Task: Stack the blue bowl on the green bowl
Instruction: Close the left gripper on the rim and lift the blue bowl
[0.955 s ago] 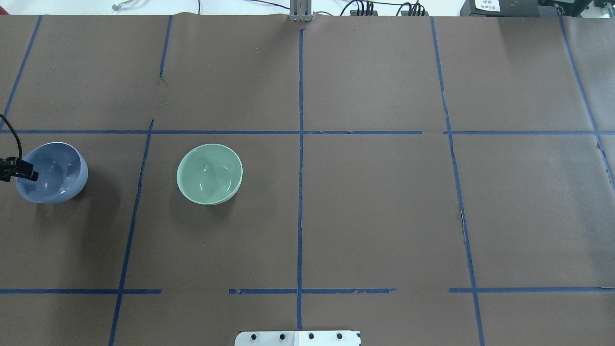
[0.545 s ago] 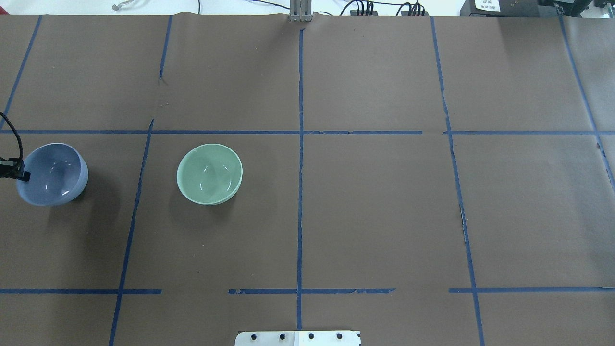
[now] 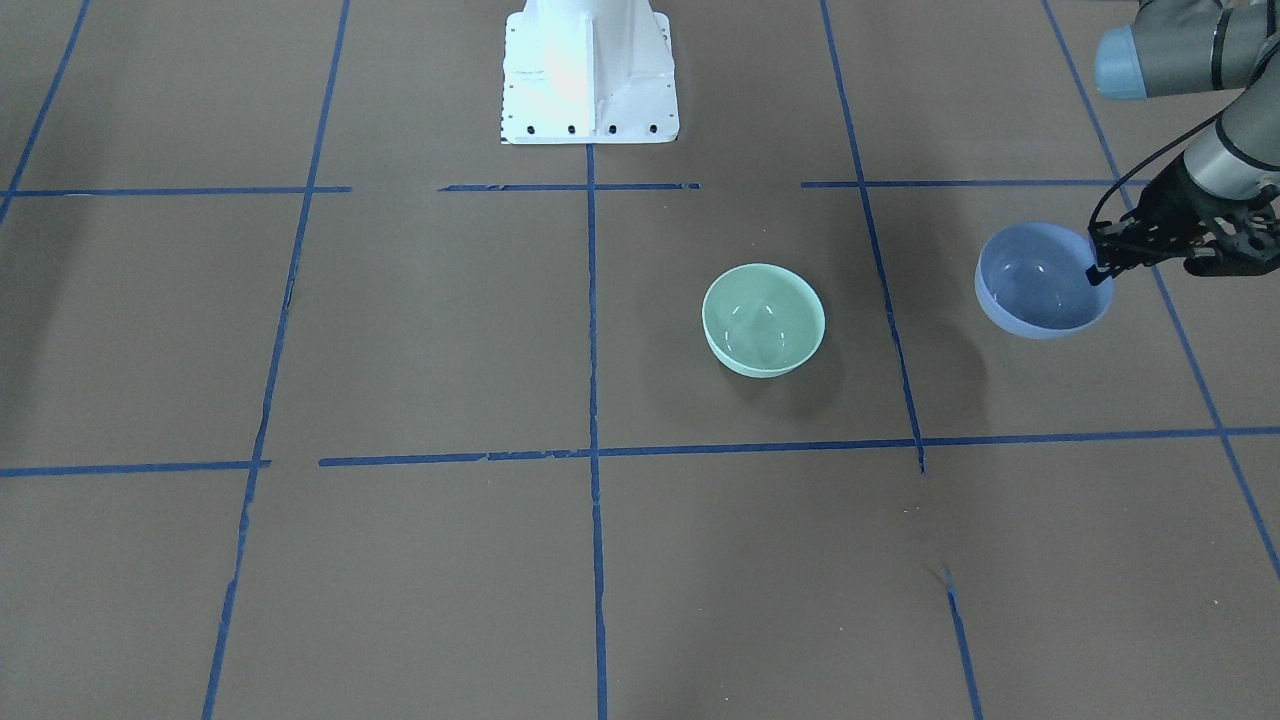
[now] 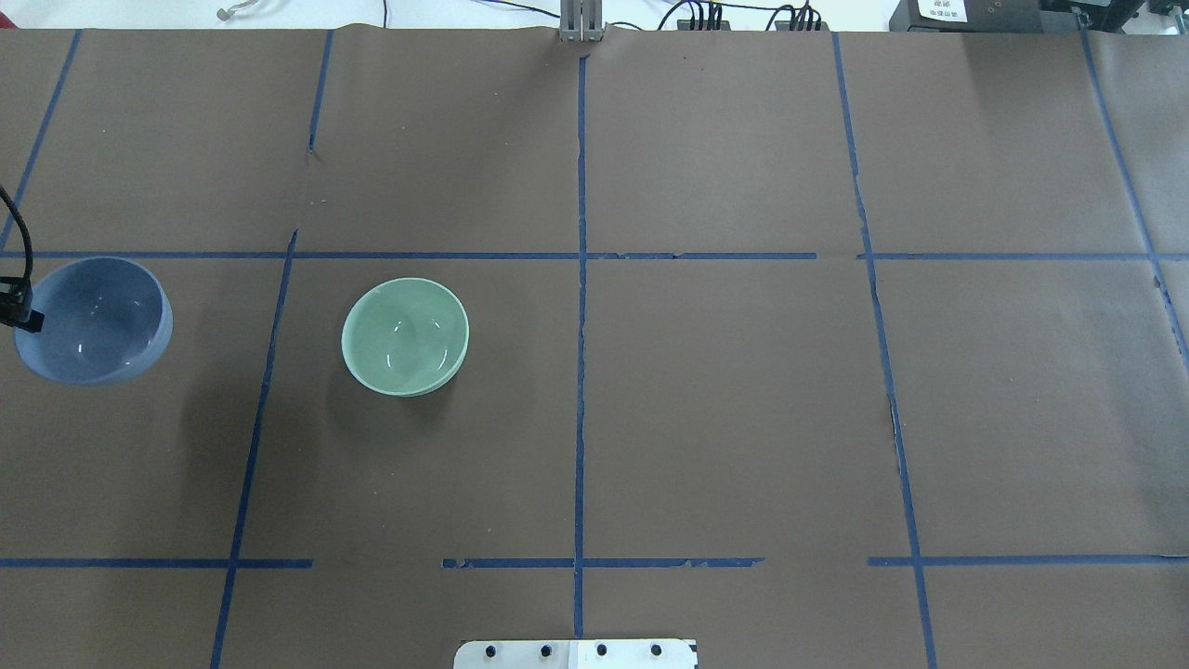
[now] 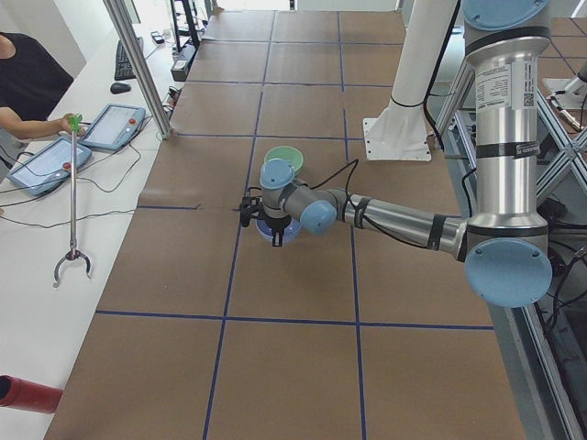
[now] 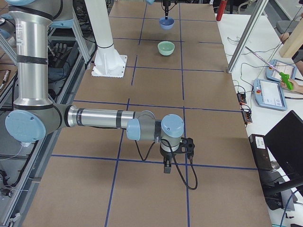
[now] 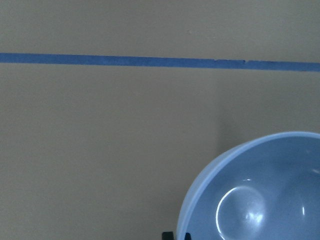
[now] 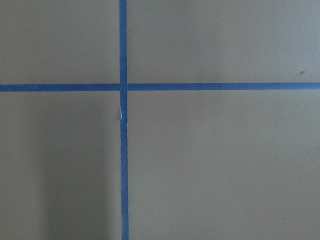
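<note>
Lifted since prior frame: blue bowl [image 4: 93, 321], now clear of table [image 4: 743, 418], rim pinched by L gripper [image 4: 23, 316]. Hangs apart from green bowl [image 4: 405, 336], on robot's left of it. Green bowl unmoved, resting on table. R gripper [image 6: 165, 169] low over table, empty; whether open or closed can't tell.
</note>
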Controlling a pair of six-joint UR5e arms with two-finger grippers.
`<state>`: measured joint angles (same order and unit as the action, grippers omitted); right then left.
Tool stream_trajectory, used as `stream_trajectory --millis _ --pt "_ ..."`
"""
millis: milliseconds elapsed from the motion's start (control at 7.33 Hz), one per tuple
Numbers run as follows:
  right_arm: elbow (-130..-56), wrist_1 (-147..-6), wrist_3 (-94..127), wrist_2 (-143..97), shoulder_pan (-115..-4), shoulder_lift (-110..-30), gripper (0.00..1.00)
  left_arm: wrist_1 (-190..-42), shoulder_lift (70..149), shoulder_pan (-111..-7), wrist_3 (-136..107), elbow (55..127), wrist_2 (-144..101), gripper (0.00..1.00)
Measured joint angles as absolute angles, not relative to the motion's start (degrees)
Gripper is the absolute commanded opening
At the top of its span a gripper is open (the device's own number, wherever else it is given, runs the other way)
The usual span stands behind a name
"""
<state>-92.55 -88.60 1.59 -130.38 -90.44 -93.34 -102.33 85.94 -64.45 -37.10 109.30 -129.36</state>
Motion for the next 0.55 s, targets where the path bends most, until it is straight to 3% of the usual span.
stream_trajectory --millis 545 --pt "-92.5 -88.6 1.6 -130.3 -90.4 -93.3 1.0 -72.2 98.4 -75.5 -28.9 119.3 -129.3 0.0"
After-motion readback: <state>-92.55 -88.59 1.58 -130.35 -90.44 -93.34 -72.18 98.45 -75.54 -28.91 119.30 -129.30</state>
